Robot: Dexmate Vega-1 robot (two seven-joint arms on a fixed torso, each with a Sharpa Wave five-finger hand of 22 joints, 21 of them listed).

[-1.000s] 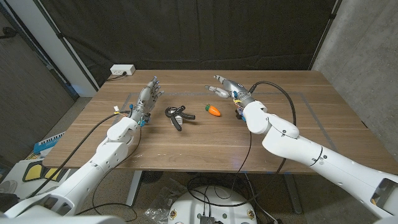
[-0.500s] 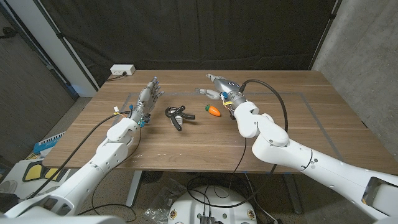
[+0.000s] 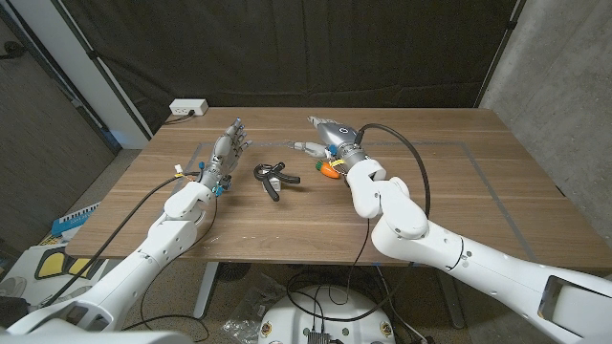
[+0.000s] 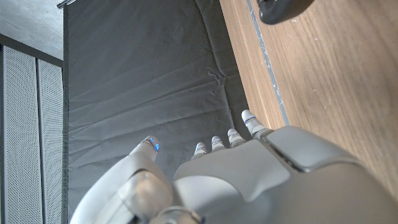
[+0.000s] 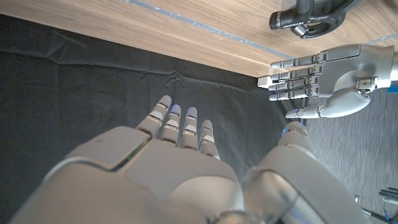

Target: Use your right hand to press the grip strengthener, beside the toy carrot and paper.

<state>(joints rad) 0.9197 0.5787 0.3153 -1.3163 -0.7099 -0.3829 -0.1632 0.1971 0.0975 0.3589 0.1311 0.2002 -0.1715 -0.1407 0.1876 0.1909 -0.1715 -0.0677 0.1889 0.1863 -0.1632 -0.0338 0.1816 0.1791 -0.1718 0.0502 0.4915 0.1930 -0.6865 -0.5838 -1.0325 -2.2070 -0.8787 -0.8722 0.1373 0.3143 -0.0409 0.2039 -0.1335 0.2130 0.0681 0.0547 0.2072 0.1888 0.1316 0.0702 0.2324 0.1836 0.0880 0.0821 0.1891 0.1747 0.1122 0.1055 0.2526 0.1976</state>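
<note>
A black grip strengthener (image 3: 272,178) lies on the wooden table (image 3: 459,182) near its centre, with the orange toy carrot (image 3: 328,170) at its 3 o'clock, partly covered by the right arm. The right hand (image 3: 325,137) hangs above the table at the carrot's 12 o'clock, fingers spread wide and holding nothing. The left hand (image 3: 227,150) stands at the strengthener's 9 o'clock, fingers straight and apart, also empty. A white power strip (image 3: 188,108) sits at the table's far left corner.

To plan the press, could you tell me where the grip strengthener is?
Head view: grip strengthener lies mid-table between left hand and toy carrot.
</note>
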